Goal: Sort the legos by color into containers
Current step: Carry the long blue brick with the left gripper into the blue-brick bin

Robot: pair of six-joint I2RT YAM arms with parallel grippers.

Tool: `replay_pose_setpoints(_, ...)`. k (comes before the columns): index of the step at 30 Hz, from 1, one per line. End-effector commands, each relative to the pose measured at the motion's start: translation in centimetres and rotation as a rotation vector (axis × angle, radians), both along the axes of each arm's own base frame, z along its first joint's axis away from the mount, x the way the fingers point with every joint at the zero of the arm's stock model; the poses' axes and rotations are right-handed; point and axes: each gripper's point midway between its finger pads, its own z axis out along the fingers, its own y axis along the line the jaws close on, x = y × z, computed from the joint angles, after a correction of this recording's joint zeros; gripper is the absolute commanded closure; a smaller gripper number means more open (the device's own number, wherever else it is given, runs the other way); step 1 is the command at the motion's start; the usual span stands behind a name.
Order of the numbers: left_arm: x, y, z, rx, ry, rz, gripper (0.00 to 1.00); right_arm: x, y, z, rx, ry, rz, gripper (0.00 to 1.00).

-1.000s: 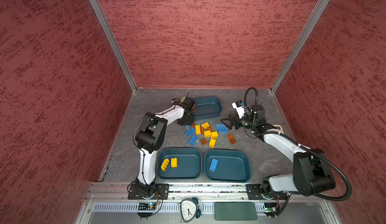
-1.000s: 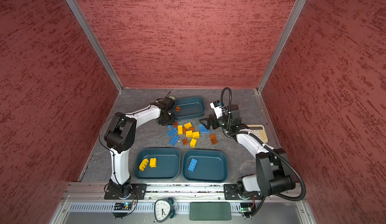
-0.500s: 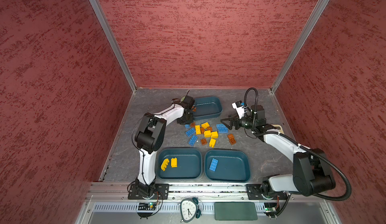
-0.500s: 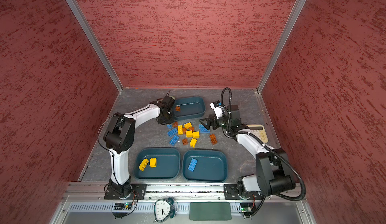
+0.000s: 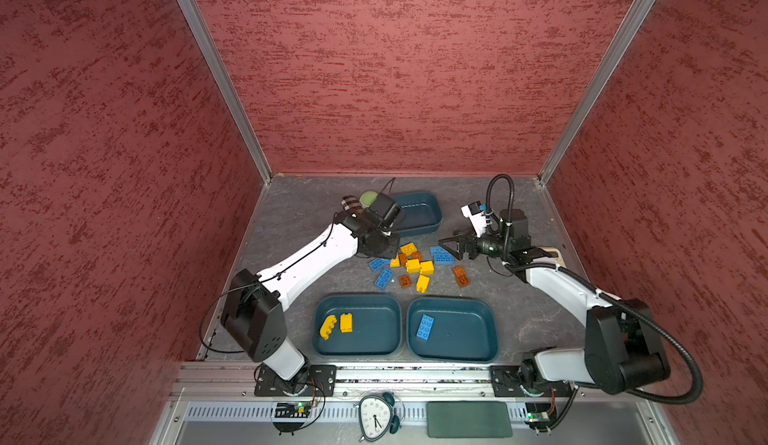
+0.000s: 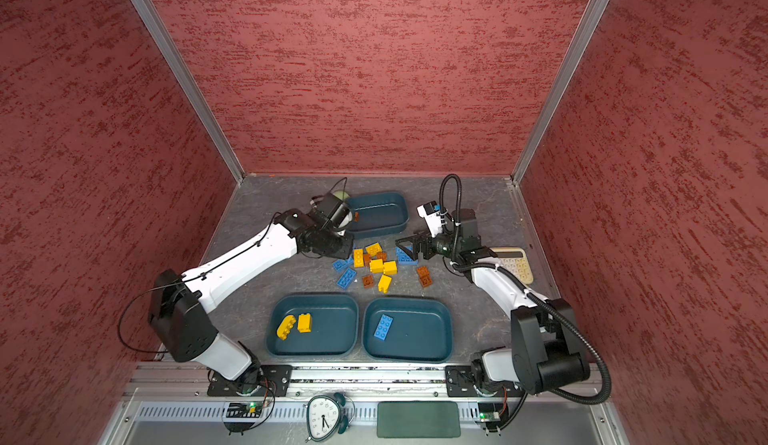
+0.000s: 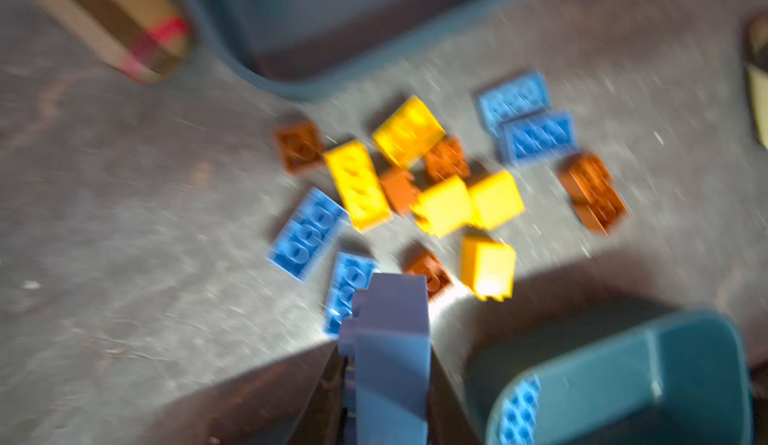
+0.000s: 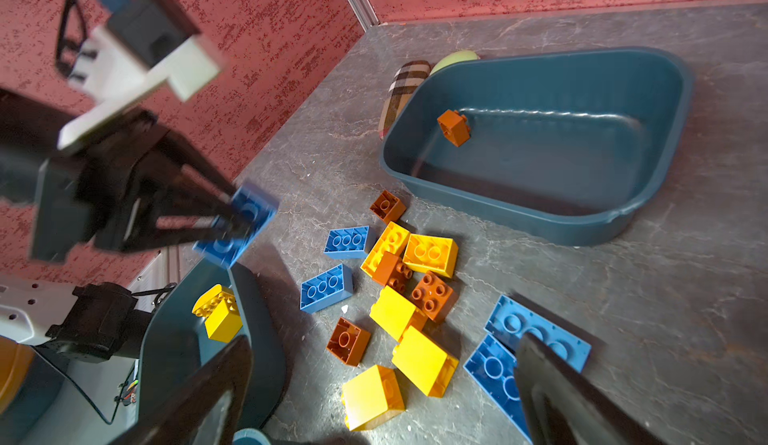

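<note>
Top view: in a top view the right front tub (image 5: 465,341) held one blue lego (image 5: 424,327). Left wrist view, blurry: left gripper (image 7: 386,339) clamped a blue brick (image 7: 395,310). Right wrist view: right gripper (image 8: 382,401) gaped empty over the loose legos (image 8: 430,252). I'd lift clear of the pile, release low in that tub.

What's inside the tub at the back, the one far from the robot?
One brown brick lies in the far tub, by its wall. In a top view the left arm covers that corner, hiding the brick.
</note>
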Motion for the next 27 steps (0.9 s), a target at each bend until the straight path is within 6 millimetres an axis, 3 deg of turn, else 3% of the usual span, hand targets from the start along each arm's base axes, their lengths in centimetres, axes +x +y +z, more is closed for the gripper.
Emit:
replay_pose_setpoints(1,-4.5,-2.3,-0.7,-0.038,0.095,-0.072,0.78,-0.5,-0.3,0.9,-0.001,-0.01,-0.003,0.01)
replay_pose_setpoints(6,-9.8,-6.0,-1.6,-0.095,0.156,-0.168,0.78,-0.7,-0.7,0.9,-0.019,-0.012,-0.025,0.01)
replay_pose_setpoints(12,-13.3,-7.6,-3.6,-0.093,0.197,-0.232,0.77,-1.2,-0.9,0.8,-0.025,-0.009,-0.033,0.01)
replay_pose_setpoints(17,-13.2,-7.4,-5.7,-0.054,0.207,-0.215,0.71,-1.6,-1.0,0.6,-0.021,-0.005,-0.041,0.01)
replay_pose_setpoints(22,-12.7,-7.6,-5.4,-0.06,0.2,-0.205,0.59,-1.9,-1.3,0.7,-0.036,-0.007,-0.051,0.01)
replay_pose_setpoints(27,-11.8,-7.3,-4.7,-0.077,0.2,-0.172,0.54,-1.9,-1.3,0.6,-0.038,-0.008,-0.053,0.01)
